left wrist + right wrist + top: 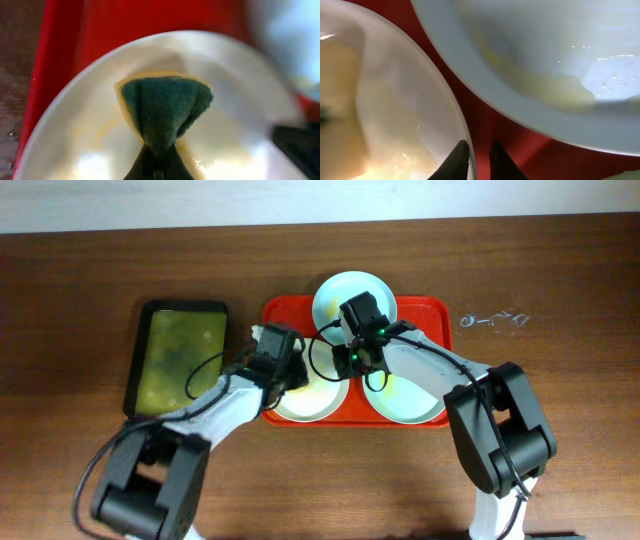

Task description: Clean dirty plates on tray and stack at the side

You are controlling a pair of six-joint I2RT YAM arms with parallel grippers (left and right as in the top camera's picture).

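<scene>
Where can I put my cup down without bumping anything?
Bare table right of the red tray, past the little clear thing. More bare wood left of the dark tray. The red tray is crowded: three plates, with left arm and right arm over it.

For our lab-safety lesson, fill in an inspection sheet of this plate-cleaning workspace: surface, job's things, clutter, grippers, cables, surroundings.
Surface: wooden table, small pale marks near its right end.
Job's things: red tray holds left plate and right plate, both with yellowish smears, and back plate, partly under the right arm.
Clutter: dark tray, olive inside, left of the red tray.
Grippers: left gripper shut on a green sponge on the left plate; right gripper straddles that plate's rim, grip unclear.
Cables: black loops along both arms, over the trays.
Surroundings: pale strip beyond the table's far edge; nothing else seen.
</scene>
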